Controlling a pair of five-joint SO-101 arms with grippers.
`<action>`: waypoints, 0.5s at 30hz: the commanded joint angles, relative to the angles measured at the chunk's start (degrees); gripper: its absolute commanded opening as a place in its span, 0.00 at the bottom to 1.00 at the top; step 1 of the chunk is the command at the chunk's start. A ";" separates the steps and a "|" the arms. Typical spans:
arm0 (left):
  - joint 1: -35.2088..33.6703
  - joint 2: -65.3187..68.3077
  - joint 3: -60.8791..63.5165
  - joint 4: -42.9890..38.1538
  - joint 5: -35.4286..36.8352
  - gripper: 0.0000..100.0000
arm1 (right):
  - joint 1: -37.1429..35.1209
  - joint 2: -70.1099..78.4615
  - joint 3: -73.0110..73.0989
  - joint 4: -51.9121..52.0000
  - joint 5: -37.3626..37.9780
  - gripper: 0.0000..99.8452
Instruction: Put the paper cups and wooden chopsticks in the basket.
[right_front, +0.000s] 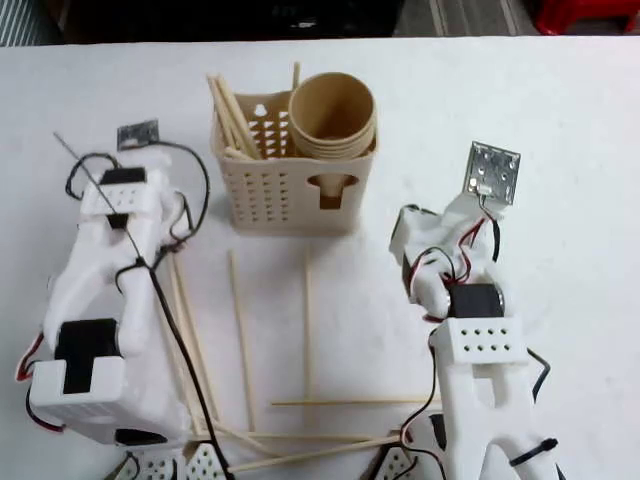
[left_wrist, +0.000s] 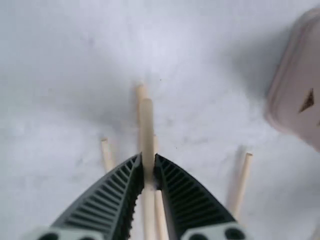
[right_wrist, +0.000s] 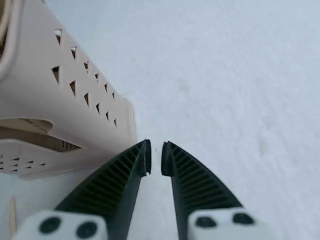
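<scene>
Clamping one wooden chopstick (left_wrist: 146, 125) along its length, the left tool (left_wrist: 148, 162) points it past the basket's (right_front: 285, 195) left side. Stacked paper cups (right_front: 332, 115) stand upright inside the basket. More chopsticks (right_front: 241, 330) lie on the surface (right_front: 560, 120) before the basket, some pointing toward it, others crosswise. The right tool (right_wrist: 155, 152), fingers nearly together on nothing, sits by the basket's right front corner.

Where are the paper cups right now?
In the high view, the paper cups sit stacked inside the basket, in its right half, next to some chopsticks standing in its left half.

A white table (right_front: 560, 120) spreads under everything, with 1 red object (right_front: 585, 14) beyond its far edge.
</scene>
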 joint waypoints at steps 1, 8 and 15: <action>0.75 -0.48 -9.05 7.30 0.44 0.02 | 0.57 -1.45 -0.53 -1.19 -0.35 0.05; 0.75 -0.48 -24.00 18.81 0.44 0.02 | 0.57 -1.45 -0.53 -1.27 -0.35 0.05; 2.59 -0.48 -43.43 30.59 0.35 0.02 | 0.48 -1.45 -0.53 -1.27 -0.35 0.05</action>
